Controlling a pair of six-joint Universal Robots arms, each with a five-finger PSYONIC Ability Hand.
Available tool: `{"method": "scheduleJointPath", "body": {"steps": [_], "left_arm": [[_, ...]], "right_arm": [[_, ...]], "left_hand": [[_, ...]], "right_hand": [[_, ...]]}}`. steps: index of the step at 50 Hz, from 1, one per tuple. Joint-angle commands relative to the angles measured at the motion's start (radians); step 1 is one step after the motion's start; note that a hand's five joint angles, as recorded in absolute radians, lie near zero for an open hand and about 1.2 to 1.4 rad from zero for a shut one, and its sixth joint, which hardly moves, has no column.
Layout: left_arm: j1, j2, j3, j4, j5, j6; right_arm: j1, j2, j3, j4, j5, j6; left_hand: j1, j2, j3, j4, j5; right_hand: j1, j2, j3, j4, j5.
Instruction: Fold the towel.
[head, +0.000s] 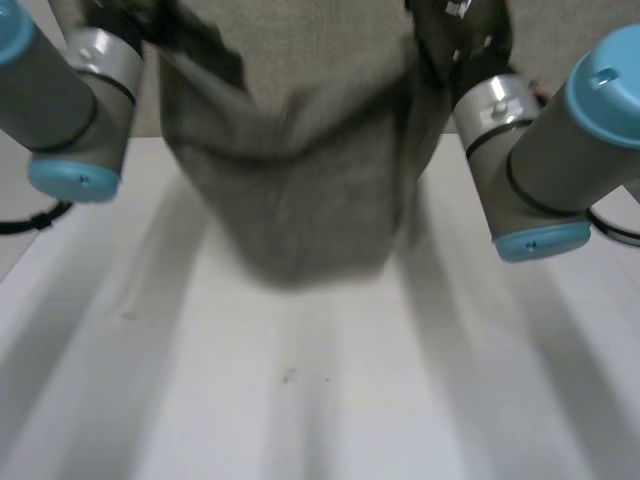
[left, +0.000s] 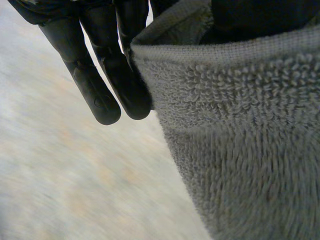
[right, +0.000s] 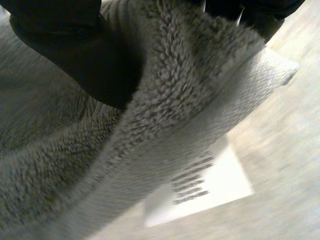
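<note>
A grey terry towel hangs in the air above the white table, held up by both hands, and its lower edge sags just over the tabletop. My left hand grips the upper left corner. In the left wrist view the hemmed edge of the towel is pinched beside my left hand's straight fingers. My right hand holds the upper right corner. In the right wrist view my right hand presses into the towel near its corner, where a white care label hangs.
The grey arms with light-blue caps flank the towel on either side. Bare white tabletop stretches from under the towel to the near edge.
</note>
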Motion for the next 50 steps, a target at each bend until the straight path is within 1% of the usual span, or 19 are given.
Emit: {"method": "scheduleJointPath", "body": {"steps": [1, 10, 19, 20, 21, 22, 23, 24, 26, 28, 38, 41, 42, 43, 46, 47, 48, 49, 50], "left_arm": [[0.029, 0.074, -0.175, 0.052, -0.020, -0.098], [0.037, 0.048, -0.545, 0.069, -0.018, -0.090], [0.049, 0.005, -0.695, 0.069, -0.024, -0.078], [0.049, 0.000, -0.712, 0.068, -0.026, -0.078], [0.049, 0.000, -0.729, 0.067, -0.026, -0.078], [0.049, 0.000, -0.729, 0.067, -0.026, -0.078], [0.051, 0.000, -0.743, 0.066, -0.026, -0.078], [0.051, 0.000, -0.743, 0.066, -0.026, -0.078], [0.054, 0.023, -0.760, 0.061, -0.026, -0.076], [0.054, 0.043, -0.763, 0.060, -0.026, -0.078], [0.101, 0.209, -0.804, 0.066, -0.008, -0.081], [0.123, 0.253, -0.837, 0.064, 0.040, -0.081], [0.139, 0.273, -0.856, 0.064, 0.084, -0.081], [0.140, 0.273, -0.857, 0.064, 0.084, -0.081], [0.182, 0.336, -0.930, 0.064, 0.271, -0.078], [0.183, 0.336, -0.930, 0.064, 0.272, -0.078], [0.189, 0.356, -0.954, 0.064, 0.349, -0.076], [0.189, 0.356, -0.955, 0.064, 0.350, -0.076], [0.199, 0.370, -0.976, 0.064, 0.430, -0.069]], "right_arm": [[-0.002, -0.047, 0.126, -0.039, -0.033, -0.093], [-0.029, 0.006, 0.322, 0.124, -0.049, -0.108], [-0.110, 0.046, 0.427, 0.227, -0.053, -0.156], [-0.120, 0.046, 0.442, 0.236, -0.055, -0.162], [-0.130, 0.042, 0.457, 0.241, -0.055, -0.162], [-0.130, 0.042, 0.457, 0.241, -0.055, -0.162], [-0.140, 0.034, 0.473, 0.242, -0.055, -0.162], [-0.144, 0.025, 0.485, 0.242, -0.056, -0.162], [-0.147, 0.011, 0.494, 0.241, -0.058, -0.161], [-0.149, -0.006, 0.500, 0.241, -0.057, -0.154], [-0.212, -0.029, 0.493, 0.233, -0.050, -0.142], [-0.230, -0.018, 0.488, 0.232, -0.052, -0.142], [-0.236, -0.012, 0.485, 0.232, -0.052, -0.142], [-0.236, -0.012, 0.485, 0.232, -0.052, -0.142], [-0.245, 0.014, 0.474, 0.230, -0.049, -0.141], [-0.245, 0.014, 0.474, 0.230, -0.049, -0.141], [-0.247, 0.020, 0.470, 0.232, -0.047, -0.141], [-0.247, 0.020, 0.470, 0.232, -0.047, -0.141], [-0.250, 0.028, 0.465, 0.232, -0.046, -0.136]], "left_hand": [[0.226, 0.184, 0.186, 0.185, 0.208], [0.226, 0.184, 0.186, 0.185, 0.208], [0.226, 0.184, 0.186, 0.185, 0.208], [0.180, 0.138, 0.139, 0.138, 0.162], [0.014, -0.028, -0.027, -0.028, -0.005], [0.012, -0.030, -0.028, -0.029, -0.006], [-0.249, -0.292, -0.290, -0.291, -0.268], [-0.252, -0.294, -0.293, -0.294, -0.270], [-0.860, -0.902, -0.901, -0.902, -0.878], [-0.924, -0.966, -0.964, -0.965, -0.942], [-0.942, -0.984, -0.983, -0.984, -0.960], [-0.921, -0.964, -0.962, -0.963, -0.940], [-0.913, -0.955, -0.953, -0.954, -0.931], [-0.912, -0.955, -0.953, -0.954, -0.931], [-0.822, -0.864, -0.863, -0.864, -0.840], [-0.821, -0.864, -0.862, -0.863, -0.840], [-0.784, -0.826, -0.824, -0.825, -0.802], [-0.783, -0.826, -0.824, -0.825, -0.802], [-0.731, -0.773, -0.772, -0.773, -0.750]], "right_hand": [[0.421, 0.225, 0.216, 0.212, 0.250], [0.421, 0.225, 0.216, 0.212, 0.250], [0.421, 0.225, 0.216, 0.212, 0.250], [0.421, 0.225, 0.216, 0.212, 0.250], [0.421, 0.225, 0.216, 0.212, 0.250], [0.421, 0.225, 0.216, 0.212, 0.250], [0.421, 0.225, 0.216, 0.212, 0.250], [0.421, 0.225, 0.216, 0.212, 0.250], [0.421, 0.225, 0.216, 0.212, 0.250], [0.421, 0.225, 0.216, 0.212, 0.250], [0.421, 0.225, 0.216, 0.212, 0.250], [0.421, 0.225, 0.216, 0.212, 0.250], [0.421, 0.225, 0.216, 0.212, 0.250], [0.421, 0.225, 0.216, 0.212, 0.250], [0.421, 0.225, 0.216, 0.212, 0.250], [0.421, 0.225, 0.216, 0.212, 0.250], [0.421, 0.225, 0.216, 0.212, 0.250], [0.421, 0.225, 0.216, 0.212, 0.250], [0.421, 0.225, 0.216, 0.212, 0.250]]}}
